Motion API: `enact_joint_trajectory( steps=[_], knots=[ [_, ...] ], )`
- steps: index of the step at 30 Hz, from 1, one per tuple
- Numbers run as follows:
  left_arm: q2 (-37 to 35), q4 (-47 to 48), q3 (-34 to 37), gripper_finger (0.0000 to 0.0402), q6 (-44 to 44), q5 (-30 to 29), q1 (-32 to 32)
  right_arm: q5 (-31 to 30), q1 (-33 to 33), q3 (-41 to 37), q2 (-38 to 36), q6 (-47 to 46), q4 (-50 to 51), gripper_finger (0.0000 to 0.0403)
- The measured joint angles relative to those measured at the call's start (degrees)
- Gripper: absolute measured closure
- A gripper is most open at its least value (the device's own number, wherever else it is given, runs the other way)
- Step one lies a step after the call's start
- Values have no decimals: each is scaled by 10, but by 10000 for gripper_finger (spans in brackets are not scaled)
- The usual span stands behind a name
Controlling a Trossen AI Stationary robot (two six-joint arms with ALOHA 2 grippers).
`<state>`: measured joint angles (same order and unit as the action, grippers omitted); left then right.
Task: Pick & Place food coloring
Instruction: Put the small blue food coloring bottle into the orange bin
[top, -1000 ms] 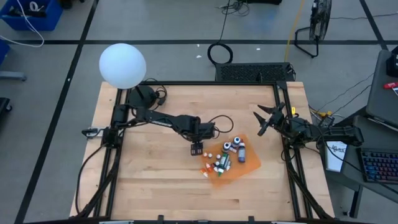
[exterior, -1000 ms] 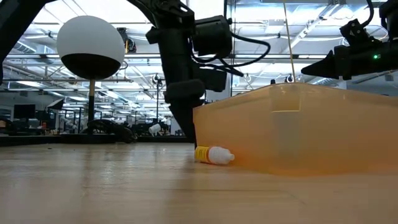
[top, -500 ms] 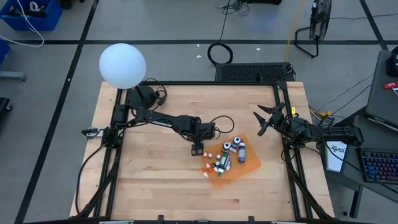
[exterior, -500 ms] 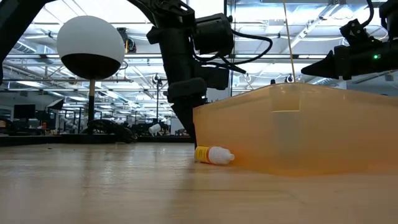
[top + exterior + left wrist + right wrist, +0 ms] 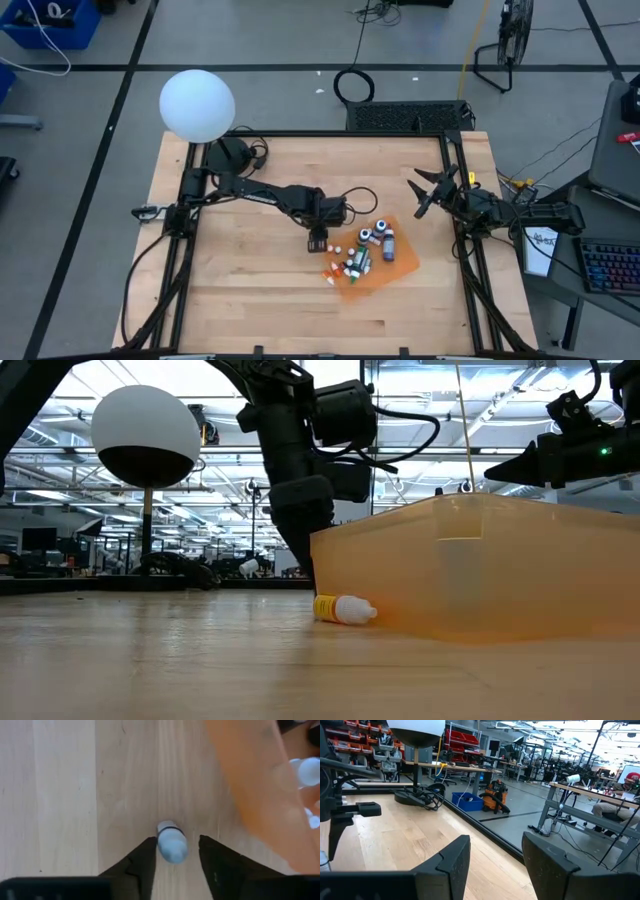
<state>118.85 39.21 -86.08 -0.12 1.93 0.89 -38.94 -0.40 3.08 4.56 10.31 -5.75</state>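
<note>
My left gripper [image 5: 317, 241] points down at the table just left of the orange translucent tray [image 5: 392, 272]. It is open, and its fingers stand on either side of a small whitish food coloring bottle [image 5: 171, 845] lying on the wood. Several more bottles [image 5: 360, 262] lie in the tray, among them dark ones with pale and blue tops [image 5: 383, 238]. A yellow-labelled bottle [image 5: 343, 609] lies on the table against the tray's wall [image 5: 480, 570]. My right gripper [image 5: 425, 195] waits open above the table's far right part. My left gripper [image 5: 177, 840] comes from above, pointing down, with the whitish bottle's body [image 5: 172, 852] between its open fingers. One finger [image 5: 145, 862] lies close against the bottle's side; I cannot tell whether it touches. The bottle rests on the table.
Two tiny whitish bottles [image 5: 334, 248] lie in the tray, on the side near my left gripper. A white globe lamp [image 5: 197, 104] stands at the far left corner, with cables near the left arm's base. Bare wood lies toward the near edge.
My left gripper has edged slightly toward the orange tray, staying low over the table. The bottles and the tray have kept their places.
</note>
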Motion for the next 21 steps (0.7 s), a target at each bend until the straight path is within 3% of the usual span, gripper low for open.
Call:
enact_joint_trajectory(
  steps=[9,13,21],
  knots=[
    [0,-3,0,334,4,12,1,0,0,0,0,0,0,236],
    [-2,5,-1,350,1,7,2,0,0,0,0,0,0,236],
    [-69,75,-32,396,-4,-40,1,0,0,0,0,0,0,236]
  ],
)
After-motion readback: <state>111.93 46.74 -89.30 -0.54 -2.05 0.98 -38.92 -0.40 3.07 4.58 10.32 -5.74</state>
